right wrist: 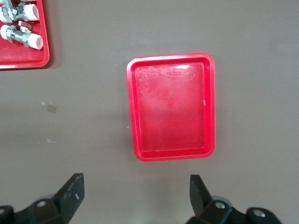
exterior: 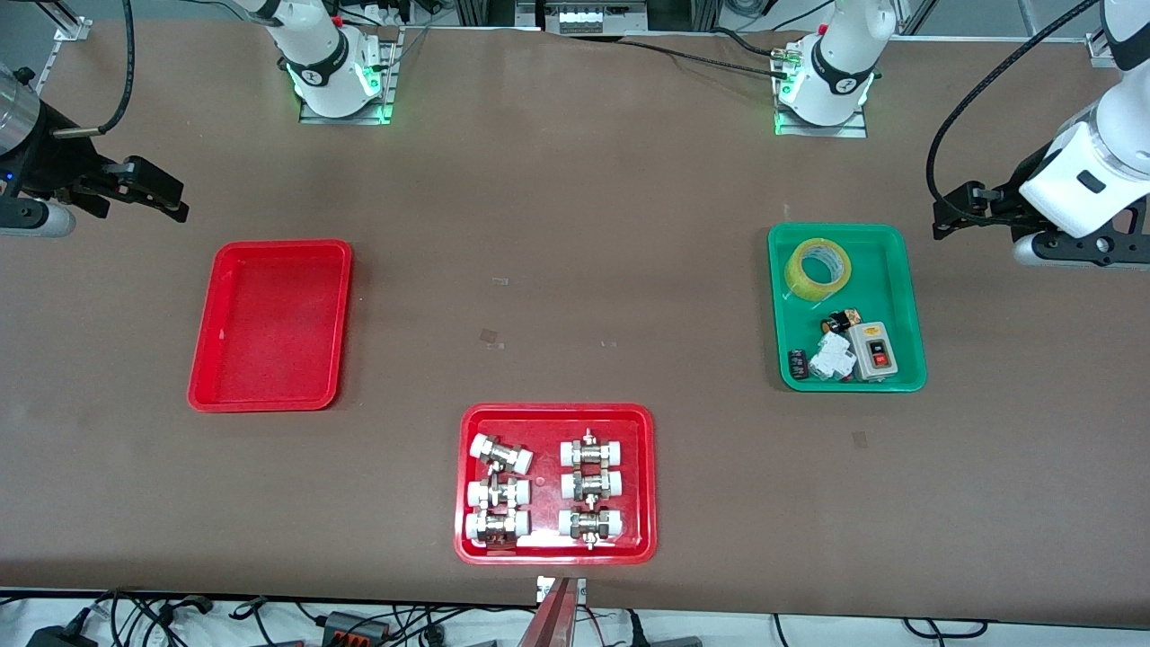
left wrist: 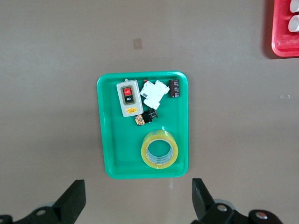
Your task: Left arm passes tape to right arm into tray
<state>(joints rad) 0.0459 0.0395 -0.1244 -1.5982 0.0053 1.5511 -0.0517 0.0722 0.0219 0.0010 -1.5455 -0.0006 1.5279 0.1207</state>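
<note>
Tape (exterior: 818,267) lies flat, hole facing up

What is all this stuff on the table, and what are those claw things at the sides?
Table: one, brown.
Plain tray: one, red, nothing in it, toward the right arm's end.
Green tray: one, toward the left arm's end.
Tape: one roll, yellow, in the green tray.
Switch box: one, grey with a red button, in the green tray, nearer the front camera than the tape.
Small electrical parts: a few, white and black, beside the switch box.
Wide tray: one, red, nearest the front camera.
Metal fittings: six, white-capped, in the wide tray.
Left claw: black, open, waiting above the green tray's end.
Right claw: black, open, above the plain tray's end.
</note>
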